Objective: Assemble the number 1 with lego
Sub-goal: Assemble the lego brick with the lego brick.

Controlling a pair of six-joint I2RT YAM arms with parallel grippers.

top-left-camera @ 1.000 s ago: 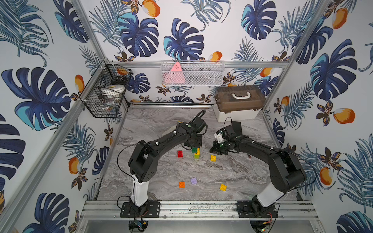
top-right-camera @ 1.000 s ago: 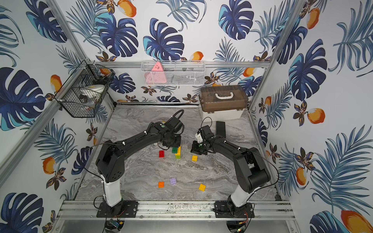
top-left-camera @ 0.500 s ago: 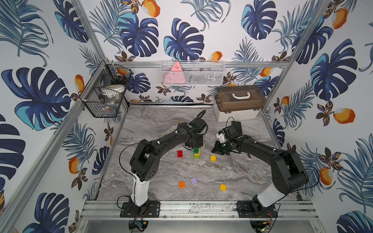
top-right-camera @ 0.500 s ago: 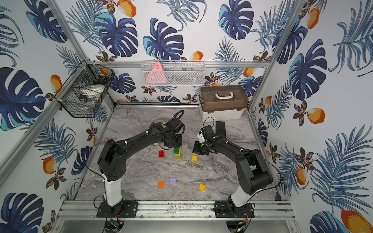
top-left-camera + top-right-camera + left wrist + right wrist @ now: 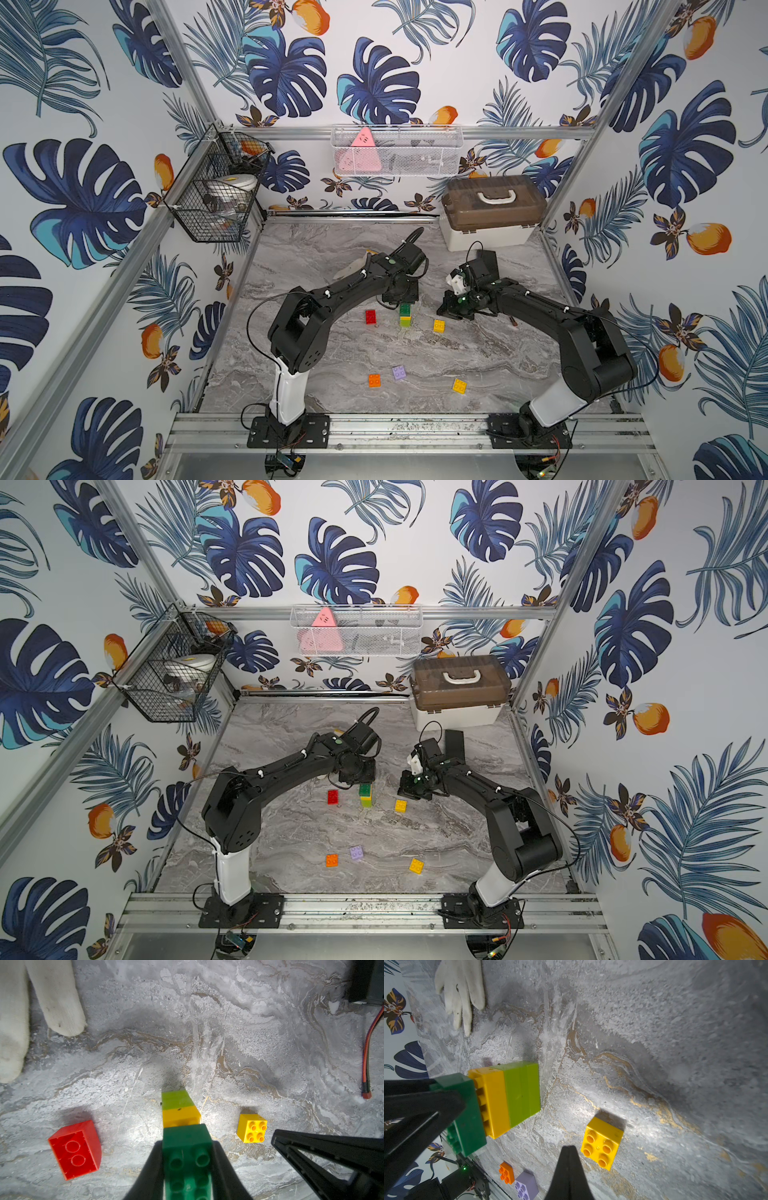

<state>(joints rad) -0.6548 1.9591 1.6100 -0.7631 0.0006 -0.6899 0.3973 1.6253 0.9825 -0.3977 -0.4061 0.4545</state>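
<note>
- One marbled counter carries everything I can count.
- One white glove lies at the upper left of the right wrist view, well apart from the bricks.
- One stack stands mid-frame in both top views: lime at the bottom, yellow in the middle, and a dark green brick on top, with yellow studs showing in the gap beneath it.
- Five loose bricks:
  - The upper yellow brick is right of the stack.
  - The lower yellow brick is at lower right.
  - The red brick is left of the stack.
  - The orange brick and lilac brick sit side by side at lower centre.
- My left claw is narrowly parted and clamped on the dark green brick's two sides.
- My right claw is closed tip to tip and holds nothing, just beside the upper yellow brick.
</note>
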